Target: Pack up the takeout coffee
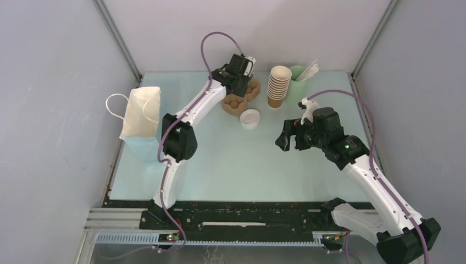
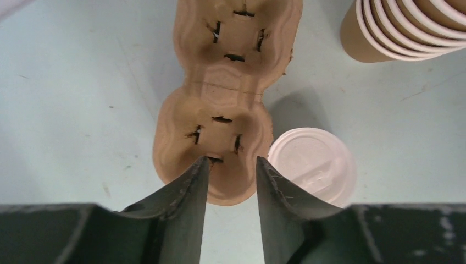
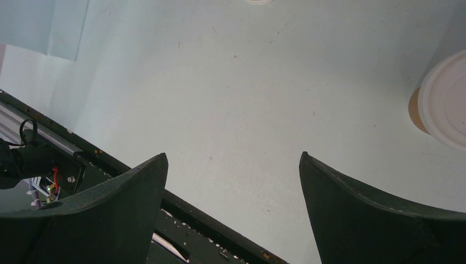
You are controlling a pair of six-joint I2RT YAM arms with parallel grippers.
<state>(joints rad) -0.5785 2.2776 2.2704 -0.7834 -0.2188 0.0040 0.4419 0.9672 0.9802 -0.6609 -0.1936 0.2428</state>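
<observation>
left hand [image 2: 232, 160] part-open, grasping nothing, over near well of 2-well carrier [image 2: 220, 71] | coffee [image 2: 313, 165] upright on tabletop [image 2: 82, 110], just right of it, likely bound for that well | right hand [image 3: 233, 157] spread wide, empty, standing by

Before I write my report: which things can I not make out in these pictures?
1. Inside of the paper bag: top view, hidden by its own walls.
2. Body of the takeout coffee: left wrist view, covered by its lid; right wrist view, cut by the right edge.
3. Contents of the pale green cup: top view, too small.
</observation>
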